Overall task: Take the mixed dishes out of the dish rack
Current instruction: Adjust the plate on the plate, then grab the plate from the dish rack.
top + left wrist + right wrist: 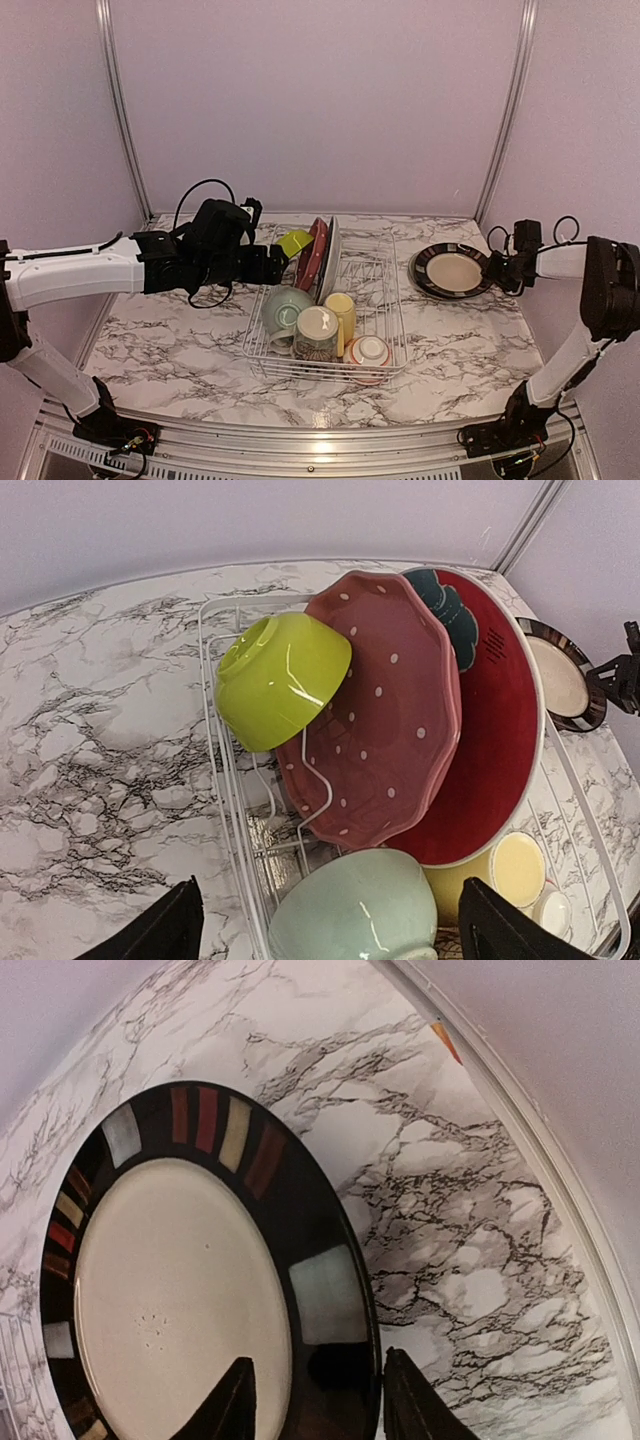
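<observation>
The dish rack, a white wire basket with low sides, sits mid-surface. At its 11 o'clock corner a lime bowl lies tipped against a dotted, scalloped pink-red plate standing on edge, with a white-rimmed red plate upright behind it. Toward 7 o'clock is a pale-green bowl, then a cream patterned mug and a yellow mug, with a red-patterned bowl at 5 o'clock. A dark-rimmed cream plate lies flat on the surface at the rack's 3 o'clock, apart from it. Bare marble lies at the rack's 9 o'clock and in a strip at 6 o'clock. The left claw hangs at 10 o'clock, fingers spread wide. The right claw straddles the cream plate's 3 o'clock rim, partly apart; I cannot tell whether it grips.
</observation>
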Motion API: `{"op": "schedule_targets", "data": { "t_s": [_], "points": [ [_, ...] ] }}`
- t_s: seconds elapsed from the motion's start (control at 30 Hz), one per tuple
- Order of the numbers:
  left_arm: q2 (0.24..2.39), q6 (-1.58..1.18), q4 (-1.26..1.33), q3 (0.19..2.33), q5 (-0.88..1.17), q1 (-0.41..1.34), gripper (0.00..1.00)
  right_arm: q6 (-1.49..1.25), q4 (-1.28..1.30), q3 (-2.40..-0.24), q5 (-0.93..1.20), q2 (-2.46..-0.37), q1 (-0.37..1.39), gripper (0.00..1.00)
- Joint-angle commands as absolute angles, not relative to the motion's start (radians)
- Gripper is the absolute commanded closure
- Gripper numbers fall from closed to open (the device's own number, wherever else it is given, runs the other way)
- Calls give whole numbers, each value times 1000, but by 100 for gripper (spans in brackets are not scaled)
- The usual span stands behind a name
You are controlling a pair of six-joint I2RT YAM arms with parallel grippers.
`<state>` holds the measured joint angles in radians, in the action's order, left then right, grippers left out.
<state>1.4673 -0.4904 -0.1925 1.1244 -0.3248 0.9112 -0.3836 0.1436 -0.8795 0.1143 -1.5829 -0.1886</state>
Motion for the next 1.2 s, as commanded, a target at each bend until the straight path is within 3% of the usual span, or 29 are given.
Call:
{"op": "schedule_targets", "data": {
  "t_s": [0.0,0.2,0.43,0.7,0.87,1.17],
  "points": [
    [1436,-492,-221,1102,-346,908,9,-386,105,-918,170,-1617,-191,64],
    [1449,-492,-215,1107,-338,908,9,-390,81,-915,198,-1660,-179,80],
    [1456,-492,-216,1116,-339,909,9,-386,78,-893,199,-1634,-172,80],
    [1465,-489,-214,1121,-342,909,6,-326,262,-931,-72,-1466,-114,33],
    [1482,-489,-200,1131,-335,909,6,-345,323,-948,-115,-1355,-8,25],
    [1469,-494,-193,1122,-327,909,5,-489,311,-1061,-96,-1335,442,19]
  ]
}}
